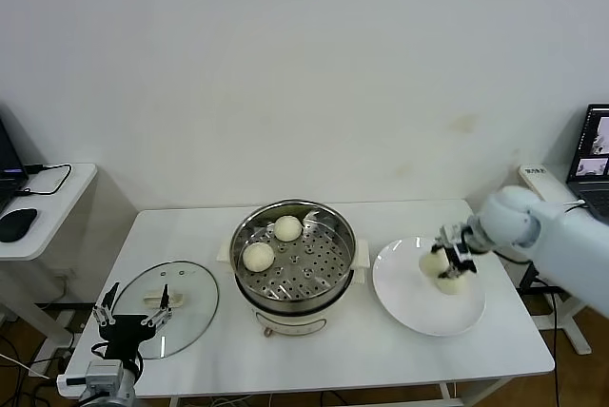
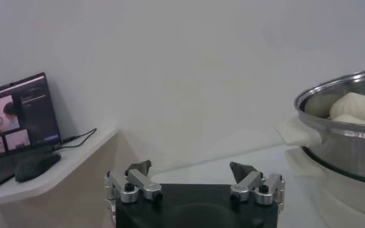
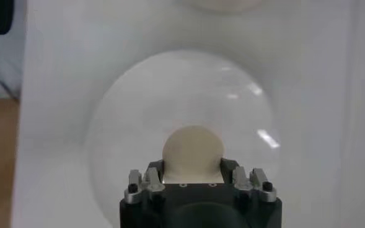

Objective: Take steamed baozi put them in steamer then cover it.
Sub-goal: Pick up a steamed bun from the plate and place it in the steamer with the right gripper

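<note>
The steamer stands mid-table with two steamed baozi on its perforated tray. My right gripper is well above the white plate and shut on a baozi. In the right wrist view that baozi sits between the fingers, over the plate. A second bun lies on the plate. The cover lies flat at the table's left. My left gripper waits open by the cover's front edge. Its wrist view shows the steamer and a baozi.
A side table on the left carries a mouse and cables. A laptop and a white device stand at the far right. The wall is close behind the table.
</note>
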